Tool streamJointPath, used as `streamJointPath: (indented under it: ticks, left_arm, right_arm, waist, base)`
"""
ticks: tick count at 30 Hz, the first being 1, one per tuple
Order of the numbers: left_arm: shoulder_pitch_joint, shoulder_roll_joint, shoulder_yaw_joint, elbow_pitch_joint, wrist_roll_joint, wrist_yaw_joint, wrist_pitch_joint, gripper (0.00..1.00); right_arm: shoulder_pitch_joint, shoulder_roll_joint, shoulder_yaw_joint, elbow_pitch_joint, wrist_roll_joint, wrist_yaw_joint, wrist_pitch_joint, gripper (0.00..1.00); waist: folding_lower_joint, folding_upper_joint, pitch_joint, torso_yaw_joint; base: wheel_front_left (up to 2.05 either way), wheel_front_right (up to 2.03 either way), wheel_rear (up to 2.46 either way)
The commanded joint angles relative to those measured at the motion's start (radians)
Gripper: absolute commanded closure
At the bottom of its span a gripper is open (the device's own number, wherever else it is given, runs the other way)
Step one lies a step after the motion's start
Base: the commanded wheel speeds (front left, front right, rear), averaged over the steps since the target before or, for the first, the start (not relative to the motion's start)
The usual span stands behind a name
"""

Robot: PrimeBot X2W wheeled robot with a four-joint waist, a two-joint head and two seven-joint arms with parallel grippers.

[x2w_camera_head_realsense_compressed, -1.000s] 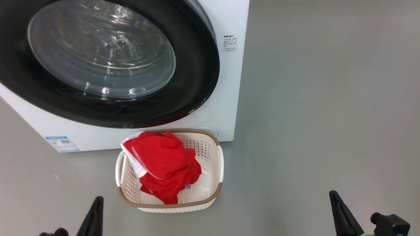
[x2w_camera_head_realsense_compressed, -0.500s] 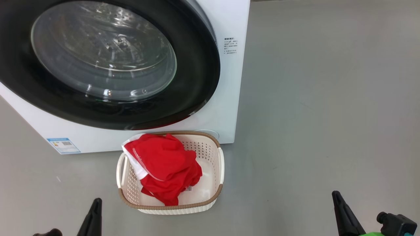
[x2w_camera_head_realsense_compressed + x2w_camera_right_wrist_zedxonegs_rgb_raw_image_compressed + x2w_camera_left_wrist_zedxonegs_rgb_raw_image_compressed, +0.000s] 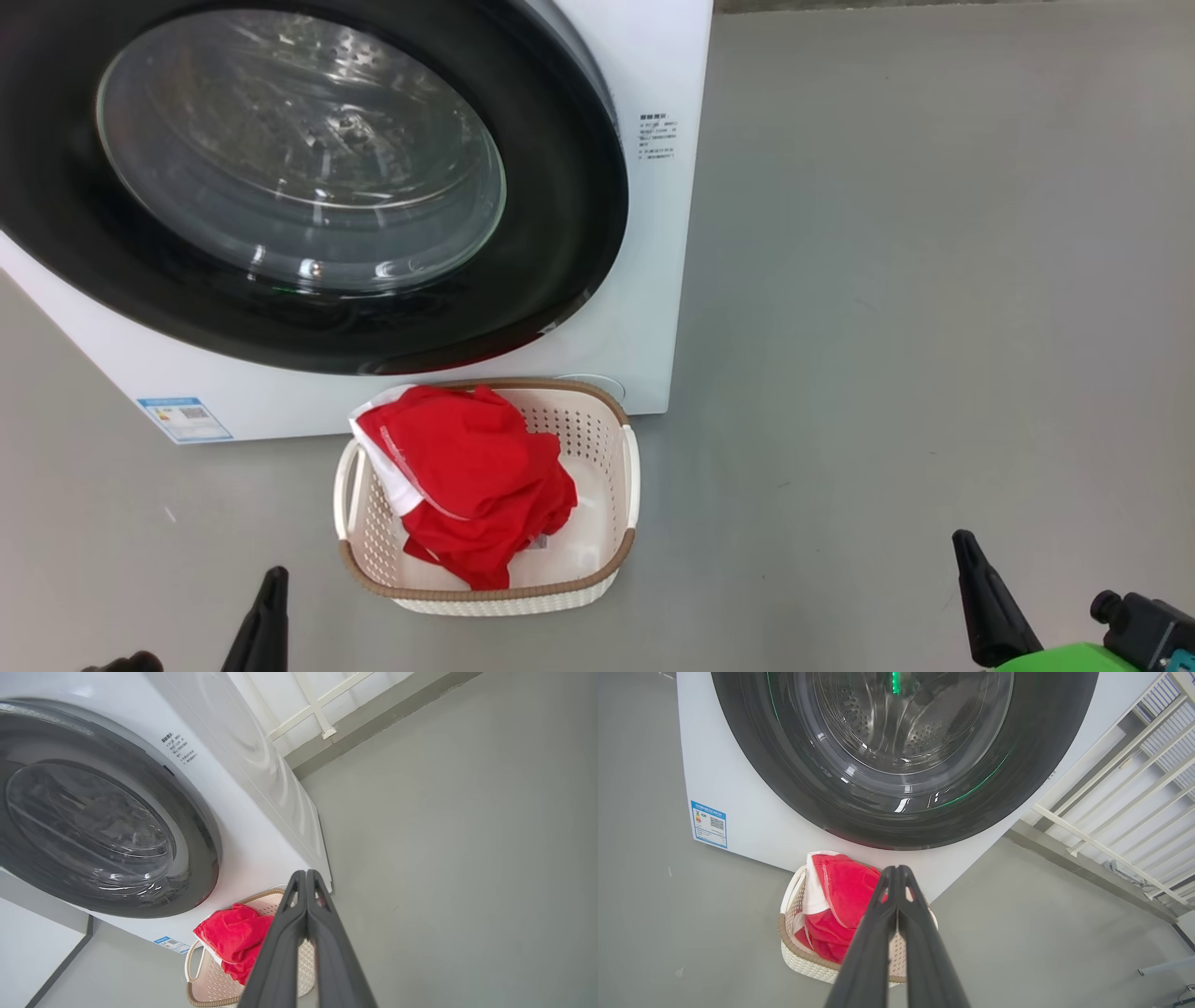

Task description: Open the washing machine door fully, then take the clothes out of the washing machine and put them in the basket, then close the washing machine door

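Note:
The washing machine door [image 3: 299, 177] lies shut against the white washing machine [image 3: 653, 280], its black rim and glass window [image 3: 901, 732] showing the steel drum behind. Red clothes [image 3: 467, 481] with white trim fill the left of the cream basket [image 3: 616, 467] on the floor in front of the machine. My left gripper [image 3: 271, 597] is at the bottom left, shut and empty, its fingers [image 3: 896, 891] pressed together. Near the bottom right my right gripper [image 3: 971, 569] is shut too, holding nothing, fingers [image 3: 306, 891] closed. Both are short of the basket.
Grey floor [image 3: 934, 280] spreads wide to the right of the machine. A blue label [image 3: 184, 419] sits low on the machine's front. White railings [image 3: 1125, 812] and a wall base stand beyond the machine's side.
The whole head view has shifted slightly, so the camera moved. Both grippers have barely moved. Door, basket and clothes are unchanged.

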Motion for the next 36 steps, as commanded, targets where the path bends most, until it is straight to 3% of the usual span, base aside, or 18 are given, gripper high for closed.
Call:
streamJointPath:
  ticks: [1,36]
  left_arm:
    - [-0.042,0.008,0.019,-0.02,-0.022,-0.002,0.005,1.0]
    - [-0.085,-0.019,0.044,-0.005,-0.373,-0.004,0.103,1.0]
  right_arm:
    - [-0.034,-0.017,0.0,-0.022,0.021,0.0,0.004,1.0]
    - [-0.098,-0.03,-0.015,-0.024,0.365,-0.001,0.099,1.0]
  waist:
    - [-0.0001,0.0,0.0,0.0]
    - [-0.0001,0.0,-0.026,0.006]
  base:
    - [0.0,0.0,0.0]
    - [0.0,0.0,0.0]
